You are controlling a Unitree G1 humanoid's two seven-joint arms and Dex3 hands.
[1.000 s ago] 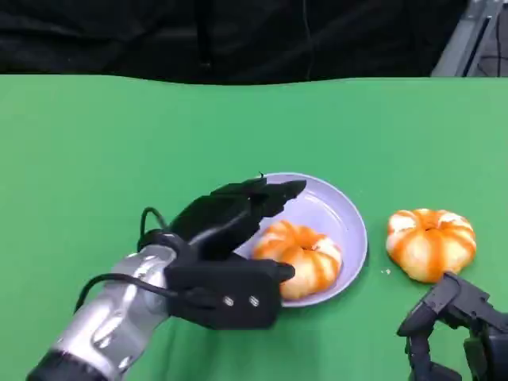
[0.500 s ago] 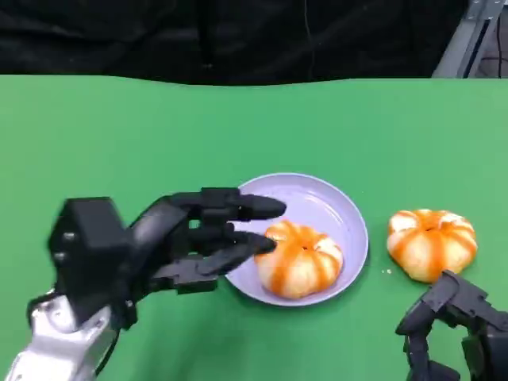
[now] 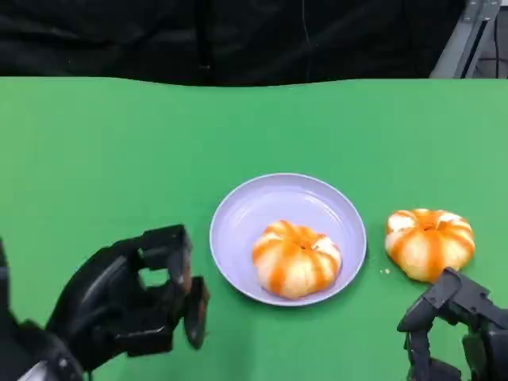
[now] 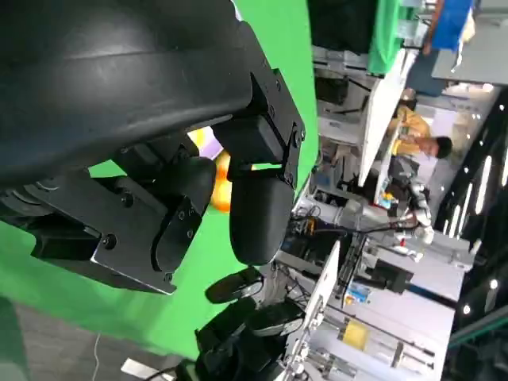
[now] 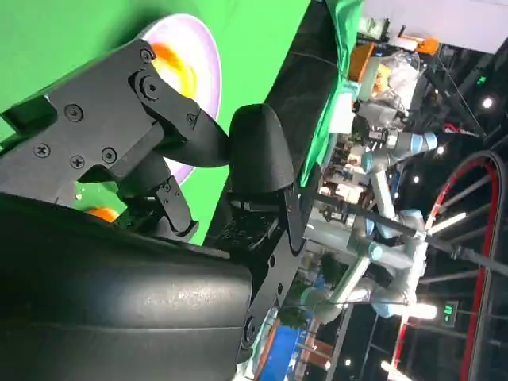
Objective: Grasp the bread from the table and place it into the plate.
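In the head view, a lilac plate (image 3: 288, 236) lies in the lower middle of the frame on the green table (image 3: 119, 151). One bread (image 3: 296, 259), orange with white stripes, sits inside the plate, on its lower right part. A second bread (image 3: 429, 243) lies on the table at the right of the frame, just beside the plate and apart from it. The left hand (image 3: 131, 305) is at the lower left, away from the plate; its fingers are curled loosely and hold nothing. The right hand (image 3: 452, 325) is at the lower right corner, just below the second bread, and its fingers are bent, but I cannot tell how far closed they stand.

In the left wrist view, the left hand (image 4: 198, 198) holds nothing between its fingers.

In the right wrist view, the fingers of the right hand (image 5: 198, 159) are bent, with nothing seen between them; the plate (image 5: 202, 63) shows at the upper left.
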